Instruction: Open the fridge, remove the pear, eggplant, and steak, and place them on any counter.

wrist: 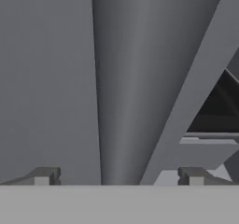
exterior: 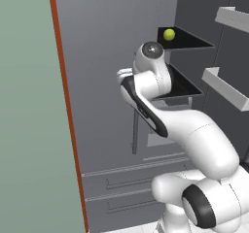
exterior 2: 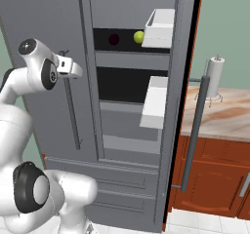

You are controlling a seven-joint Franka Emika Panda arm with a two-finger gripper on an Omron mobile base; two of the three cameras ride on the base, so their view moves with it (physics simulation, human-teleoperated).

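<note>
The fridge (exterior 2: pixel 44 38) is a tall dark grey unit with its right door (exterior 2: pixel 181 57) swung open and its left door (exterior: pixel 97 67) closed. On the upper shelf sit the yellow-green pear (exterior 2: pixel 139 36) (exterior: pixel 169 34) and, left of it, the dark eggplant (exterior 2: pixel 114 39). The steak is out of view. My gripper (exterior 2: pixel 73 71) is at the top of the left door's vertical bar handle (exterior 2: pixel 72 113). In the hand view the gripper (wrist: pixel 119 177) is open, and the handle (wrist: pixel 126 87) rises between its fingertips (wrist: pixel 44 176).
White door bins (exterior 2: pixel 160 27) (exterior 2: pixel 155 101) jut from the open door, whose long handle (exterior 2: pixel 195 130) faces the counter (exterior 2: pixel 229 116). A paper towel stand (exterior 2: pixel 214 77) is on that counter, above reddish-brown cabinets (exterior 2: pixel 210 179). Drawer fronts (exterior: pixel 126 178) lie below the doors.
</note>
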